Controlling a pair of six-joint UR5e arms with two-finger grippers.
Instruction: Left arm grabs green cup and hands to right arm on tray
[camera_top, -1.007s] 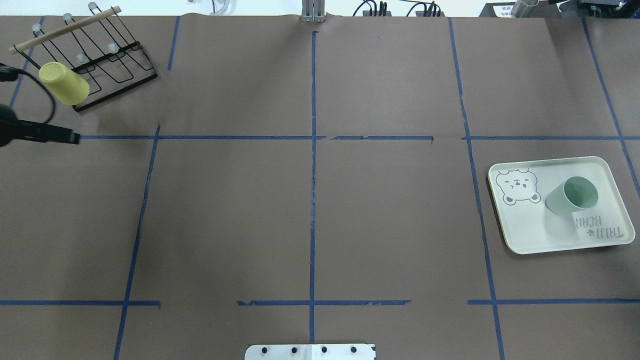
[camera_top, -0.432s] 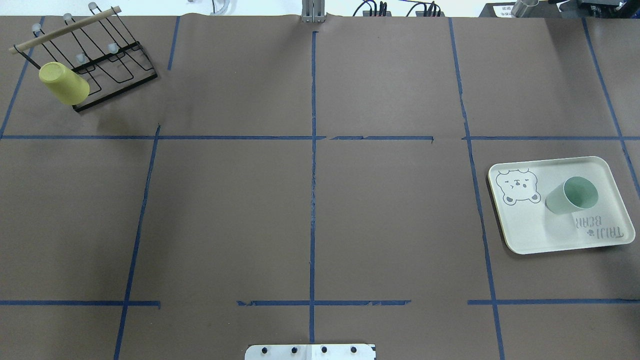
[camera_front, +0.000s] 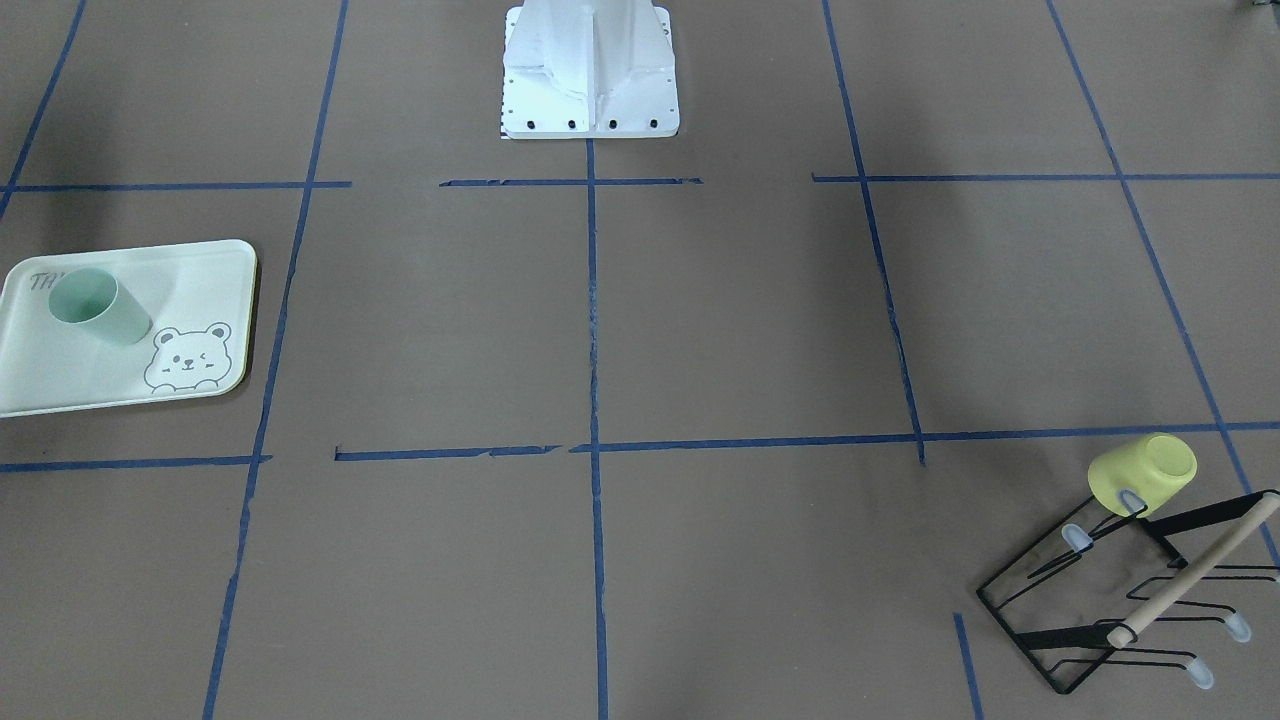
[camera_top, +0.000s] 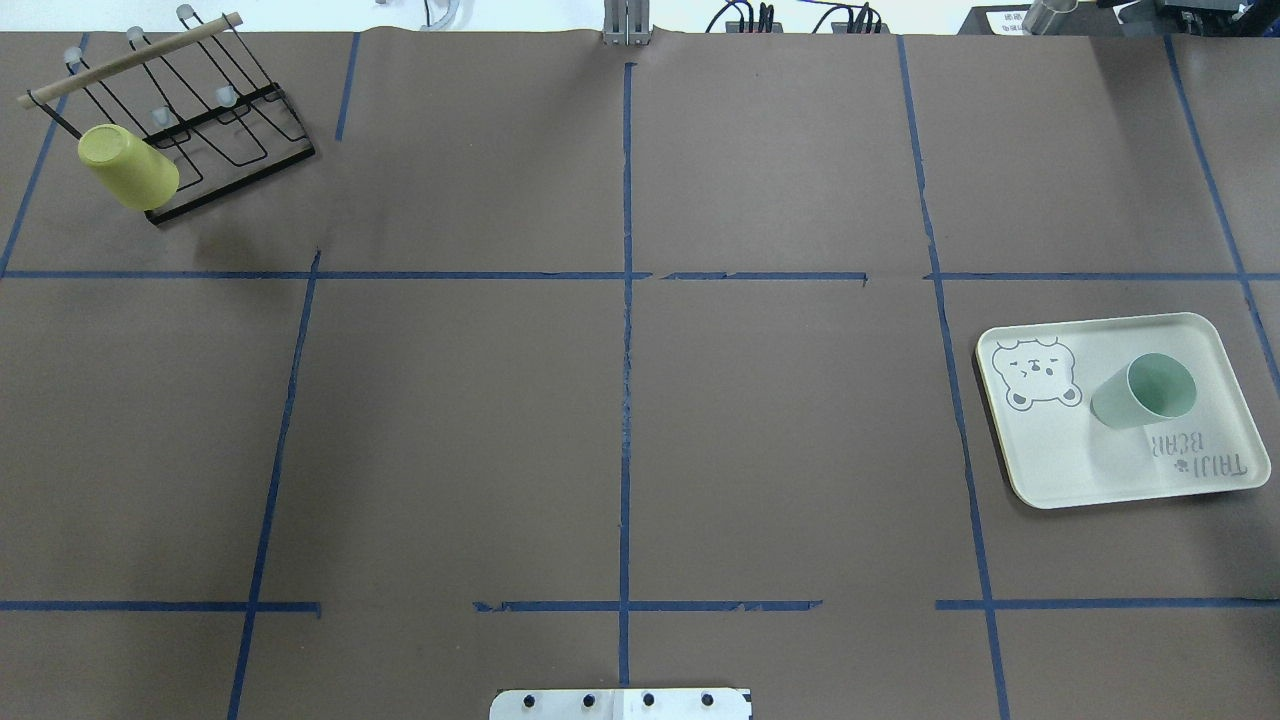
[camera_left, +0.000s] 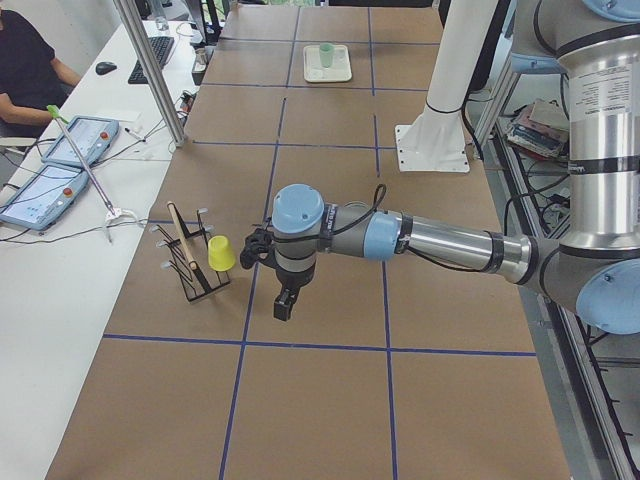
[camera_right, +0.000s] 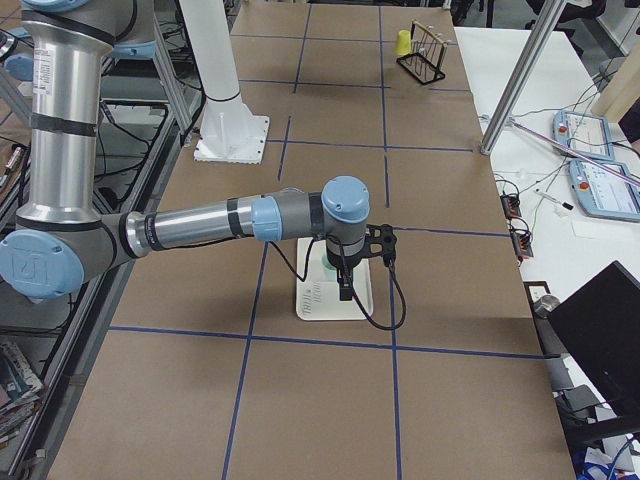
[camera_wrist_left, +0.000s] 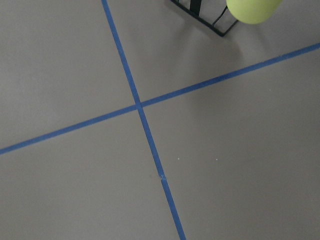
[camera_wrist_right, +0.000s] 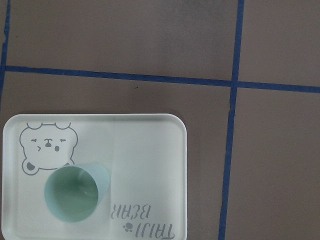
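The green cup (camera_top: 1140, 392) stands upright on the tray (camera_top: 1090, 470) at the table's right side, beside the bear drawing. It also shows in the front view (camera_front: 98, 306) and the right wrist view (camera_wrist_right: 75, 192). My right gripper (camera_right: 345, 290) hangs above the tray (camera_right: 318, 305) and touches nothing; it shows only in the right side view, so I cannot tell if it is open. My left gripper (camera_left: 284, 305) hangs over bare table near the yellow cup (camera_left: 221, 253), seen only in the left side view, state unclear.
A yellow cup (camera_top: 128, 166) sits upside down on a black wire rack (camera_top: 230, 120) at the far left corner. The robot's white base plate (camera_top: 620, 704) is at the near middle edge. Blue tape lines cross the brown table.
The left gripper, at the overhead view's left edge a second ago, has left that view. The green cup and tray have not moved.
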